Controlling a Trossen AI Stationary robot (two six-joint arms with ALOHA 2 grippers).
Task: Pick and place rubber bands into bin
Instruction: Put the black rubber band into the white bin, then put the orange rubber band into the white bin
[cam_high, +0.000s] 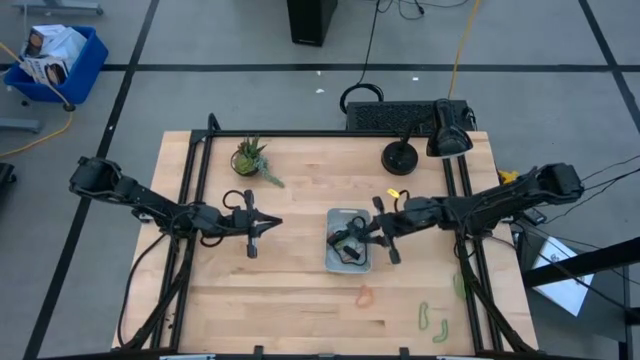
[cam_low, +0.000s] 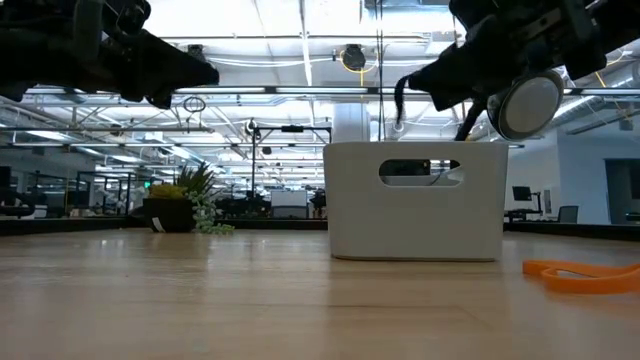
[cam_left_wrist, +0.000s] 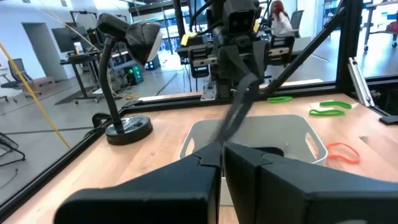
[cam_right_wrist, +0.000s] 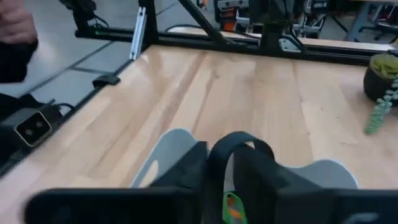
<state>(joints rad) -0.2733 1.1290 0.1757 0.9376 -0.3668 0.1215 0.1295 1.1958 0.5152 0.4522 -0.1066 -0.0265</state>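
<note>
Two dark arms are reaching in over the wooden table (cam_high: 290, 290) toward the bin (cam_high: 348, 240), the pale tray lying near its middle. The right gripper (cam_high: 381, 228) is hovering at the bin's right rim, its fingers (cam_right_wrist: 186, 168) parted only slightly, and a dark rubber band (cam_right_wrist: 242, 144) is arching between them over the tray. More dark bands (cam_high: 345, 247) are lying inside the bin. The left gripper (cam_high: 268, 224) is hanging well to the left of the bin, its fingers (cam_left_wrist: 186, 180) pressed together with nothing between them.

Loose bands are lying on the boards in front of the bin: an orange band (cam_high: 365, 295) nearest it, and green bands (cam_high: 432, 322) farther to the right. Behind the bin, a small potted plant (cam_high: 250, 157) is standing to the left and a black desk lamp (cam_high: 402, 155) to the right. Nothing is standing between the right gripper and the bin.
</note>
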